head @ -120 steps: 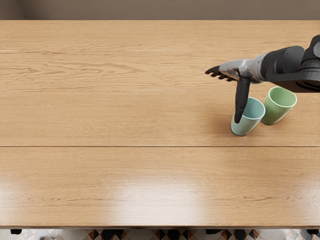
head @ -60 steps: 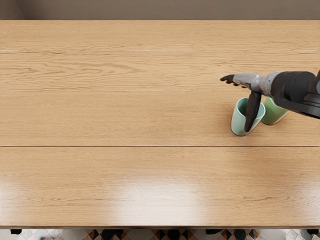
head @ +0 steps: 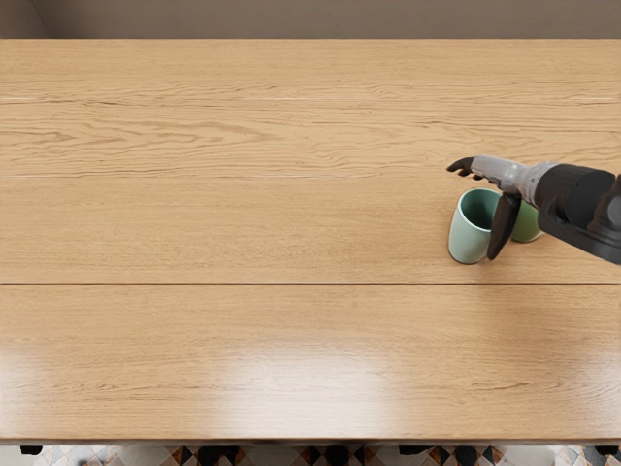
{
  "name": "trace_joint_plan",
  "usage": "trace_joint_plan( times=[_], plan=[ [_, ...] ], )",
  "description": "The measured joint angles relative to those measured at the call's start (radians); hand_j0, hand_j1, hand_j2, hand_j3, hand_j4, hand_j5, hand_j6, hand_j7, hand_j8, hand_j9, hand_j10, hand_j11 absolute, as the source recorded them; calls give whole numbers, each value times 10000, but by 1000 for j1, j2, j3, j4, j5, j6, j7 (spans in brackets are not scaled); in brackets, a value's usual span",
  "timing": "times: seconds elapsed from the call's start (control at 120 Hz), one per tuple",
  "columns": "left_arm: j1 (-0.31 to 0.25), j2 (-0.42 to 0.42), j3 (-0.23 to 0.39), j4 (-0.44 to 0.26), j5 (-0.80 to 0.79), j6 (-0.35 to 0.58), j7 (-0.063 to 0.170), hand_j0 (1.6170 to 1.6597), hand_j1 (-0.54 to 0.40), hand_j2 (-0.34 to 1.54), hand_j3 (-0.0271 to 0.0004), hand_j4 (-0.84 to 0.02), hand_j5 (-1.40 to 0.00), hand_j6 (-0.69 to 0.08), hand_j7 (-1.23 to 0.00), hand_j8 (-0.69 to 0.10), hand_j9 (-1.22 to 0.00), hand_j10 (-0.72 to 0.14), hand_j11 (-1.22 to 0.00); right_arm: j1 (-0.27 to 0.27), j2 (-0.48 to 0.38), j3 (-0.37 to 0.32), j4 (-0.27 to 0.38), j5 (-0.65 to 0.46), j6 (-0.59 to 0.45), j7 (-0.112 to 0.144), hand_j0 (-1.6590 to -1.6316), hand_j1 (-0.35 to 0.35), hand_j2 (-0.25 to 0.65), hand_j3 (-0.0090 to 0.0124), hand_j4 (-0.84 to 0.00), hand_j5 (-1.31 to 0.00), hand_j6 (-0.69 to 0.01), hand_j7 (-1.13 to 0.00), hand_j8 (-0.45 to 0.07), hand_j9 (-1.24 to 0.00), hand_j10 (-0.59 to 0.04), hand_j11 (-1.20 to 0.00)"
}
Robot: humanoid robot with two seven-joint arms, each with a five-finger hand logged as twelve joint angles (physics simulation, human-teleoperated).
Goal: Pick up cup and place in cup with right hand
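Coming in from the right edge, my right hand [head: 492, 201] is open, its fingers stretched toward the left and its thumb pointing down toward the front. It holds nothing. The light teal cup [head: 470, 237] stands upright on the table just left of the thumb, which overlaps its right side in the head view; whether they touch I cannot tell. Behind the thumb and wrist, the green cup [head: 525, 226] is mostly hidden, standing close to the right of the teal one. The left hand is out of view.
The wooden table [head: 243, 233] fills most of the view, its front edge running along the bottom above a patterned floor. A grey-brown wall lies beyond its far edge. My right forearm covers part of the table's right side.
My right hand has moved right and toward the table's front, its thumb passing across the teal cup to that cup's right side. The arm now hides more of the green cup. Both cups have stayed put.
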Motion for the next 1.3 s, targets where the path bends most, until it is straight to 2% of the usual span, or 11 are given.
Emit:
trace_joint_plan(
  times=[0.217,0.317,0.683,0.817,0.917,0.925,0.942,0.975,1.067,1.267,1.3],
  plan=[
    [0,0,0,0,0,1,0,16581,3491,0,0,-4,0,-4,0,-4,0,-2,0,-27,31,1,-36,-40,-9,0,-16580,-1524,-304,0,-1707,-2162,-1730,-2154,-1715,-2159,-1698,-2157],
    [1,0,0,0,0,1,0,16581,3491,0,-1,-4,0,-4,0,-4,0,-2,0,-34,46,1,-47,-50,-10,0,-16583,-520,52,0,-1922,-2473,-1961,-2441,-1935,-2467,-1919,-2465],
    [9,0,0,0,0,1,0,16581,3491,2,-2,-4,-1,-4,0,-3,0,-2,0,-38,56,4,-47,-62,-8,-1,-16537,-324,-842,-1,-4144,-5182,-4208,-5109,-4165,-5246,-4130,-5203],
    [9,0,1,0,0,1,0,16581,3490,1,-1,-4,-1,-4,-1,-3,0,-1,0,-38,51,6,-44,-54,-8,0,-16512,-229,-1096,-13,-4551,-6203,-4545,-6016,-3473,-6091,-4150,-6094],
    [9,0,1,0,0,1,0,16581,3491,1,-1,-4,-1,-4,0,-3,0,-1,0,-36,49,11,-43,-50,-8,0,-16502,-34,-1107,-4,-4865,-6623,-4234,-6449,-3187,-6570,-3828,-6606],
    [9,0,1,0,0,1,0,16581,3491,1,-1,-4,-1,-4,0,-3,0,-1,0,-35,49,11,-42,-48,-7,0,-16498,-131,-1204,10,-4814,-6730,-4250,-6476,-3110,-6656,-3674,-6689],
    [9,0,1,0,0,1,0,16581,3491,1,-1,-4,-1,-4,0,-3,0,-1,0,-31,48,12,-43,-45,-6,0,-16497,-70,-1266,-8,-4833,-6801,-4151,-6528,-3005,-6726,-3689,-6754],
    [9,0,1,0,0,1,0,16581,3491,0,-1,-4,0,-4,0,-3,0,-1,0,-21,48,14,-44,-40,-2,1,-16496,18,-1090,3,-4860,-6935,-4044,-6620,-2871,-6861,-3536,-6898],
    [9,0,1,0,0,1,0,16581,3491,0,-1,-4,0,-4,0,-2,0,-1,0,11,47,16,-45,-19,10,1,-16488,297,-804,-26,-5068,-6992,-3776,-6807,-2676,-7063,-3508,-7124],
    [8,0,1,0,0,1,0,16581,3491,0,0,-4,0,-4,0,-2,0,-1,1,87,45,16,-50,34,41,0,-16465,337,-788,-25,-5389,-7248,-3575,-7142,-2513,-7363,-3507,-7383],
    [7,0,2,0,0,1,0,16581,3491,0,0,-4,0,-4,0,-2,0,-1,0,99,43,15,-51,45,46,0,-16465,371,-876,-7,-5387,-7343,-3543,-7188,-2422,-7448,-3300,-7467]
  ],
)
